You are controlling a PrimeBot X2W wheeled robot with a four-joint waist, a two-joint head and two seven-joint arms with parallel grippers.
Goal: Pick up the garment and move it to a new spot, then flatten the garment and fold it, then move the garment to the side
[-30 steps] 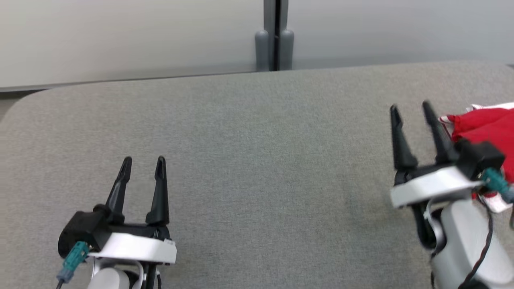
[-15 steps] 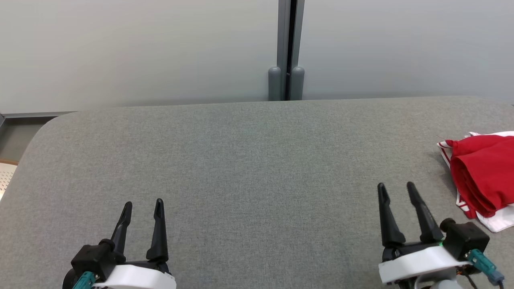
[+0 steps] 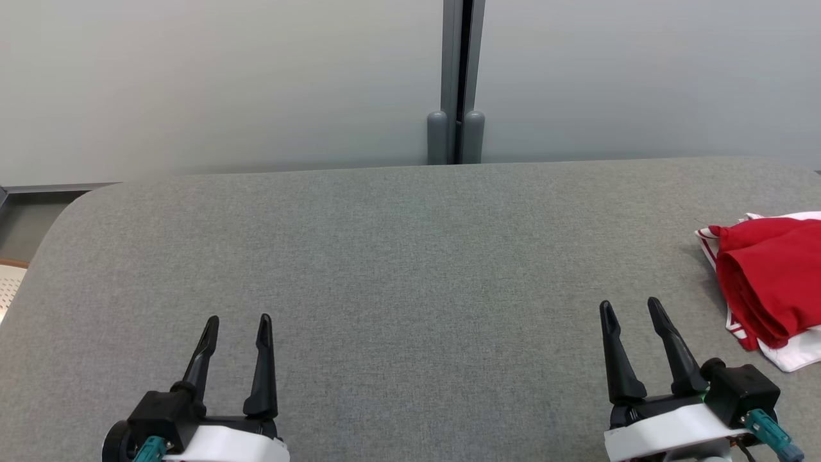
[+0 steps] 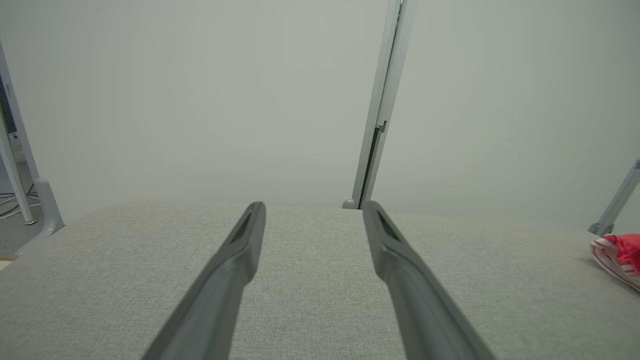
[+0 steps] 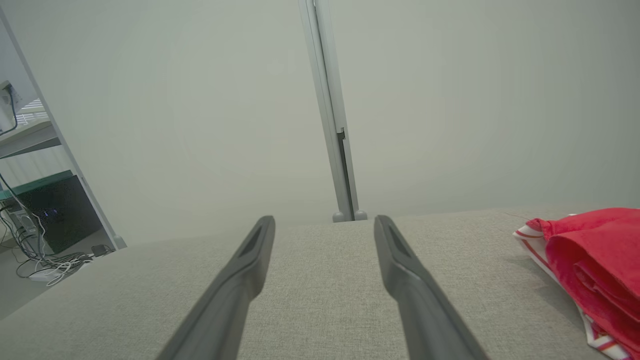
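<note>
1. Partition wall (image 3: pixel 224 77): pale, standing behind the desk, split by a grey upright post (image 3: pixel 457 83).
2. Desk (image 3: pixel 410 256): grey fabric-covered top with a rounded far-left corner.
3. Garment (image 3: pixel 766 282): red with white, red-striped trim, folded, lying at the desk's right side and cut off by the head view's border.
4. Right pincer (image 3: pixel 628 305): jaws apart, gripping nothing, near the garment's left side and clear of it.
5. Left pincer (image 3: pixel 238 319): jaws apart, empty, well apart from the garment.
</note>
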